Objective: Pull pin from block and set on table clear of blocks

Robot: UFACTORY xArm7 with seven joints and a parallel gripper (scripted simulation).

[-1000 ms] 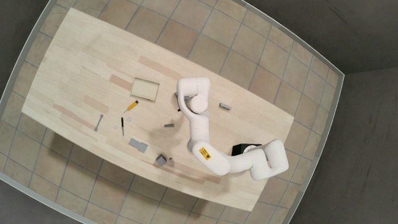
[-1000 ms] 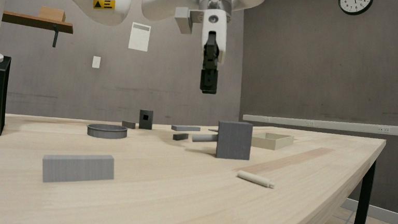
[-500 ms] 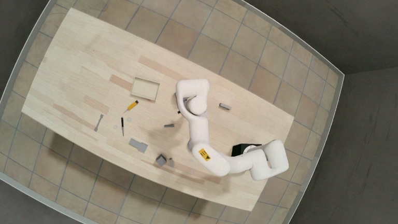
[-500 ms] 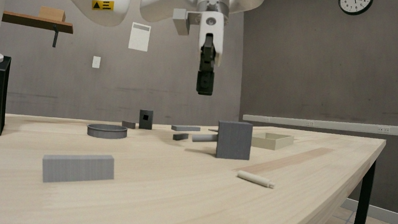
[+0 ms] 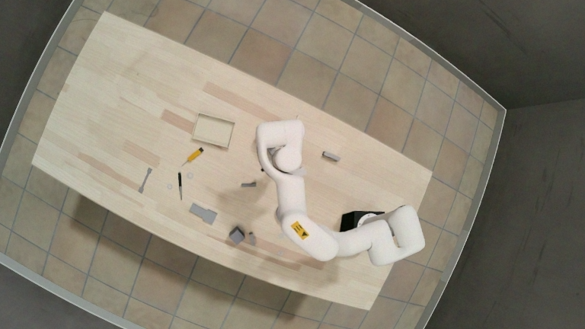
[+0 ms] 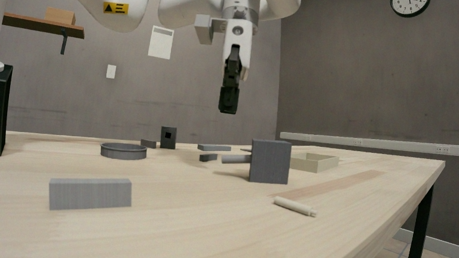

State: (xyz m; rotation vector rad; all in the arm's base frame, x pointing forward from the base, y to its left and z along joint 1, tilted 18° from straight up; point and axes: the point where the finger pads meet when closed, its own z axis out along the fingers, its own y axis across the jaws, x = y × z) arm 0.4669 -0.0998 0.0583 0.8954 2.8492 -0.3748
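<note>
A grey cube block [image 6: 271, 160] stands on the table with a grey pin [image 6: 235, 159] sticking out sideways from its left face. My gripper [image 6: 227, 106] hangs high above the pin, pointing down and seen edge on; it is open and holds nothing. In the overhead view my arm's wrist [image 5: 282, 140] covers the gripper, the cube and the pin. A second, darker block [image 6: 168, 137] [image 5: 236, 234] with an empty square hole stands far off.
Also here: a long grey block [image 6: 89, 193] [image 5: 330, 156], a grey ring [image 6: 123, 150], a flat grey plate [image 6: 213, 147] [image 5: 202, 212], a small grey piece [image 6: 208, 157] [image 5: 248, 184], a shallow tray [image 6: 314, 161] [image 5: 212, 130], a cream peg [image 6: 294, 206], and hand tools [image 5: 180, 185].
</note>
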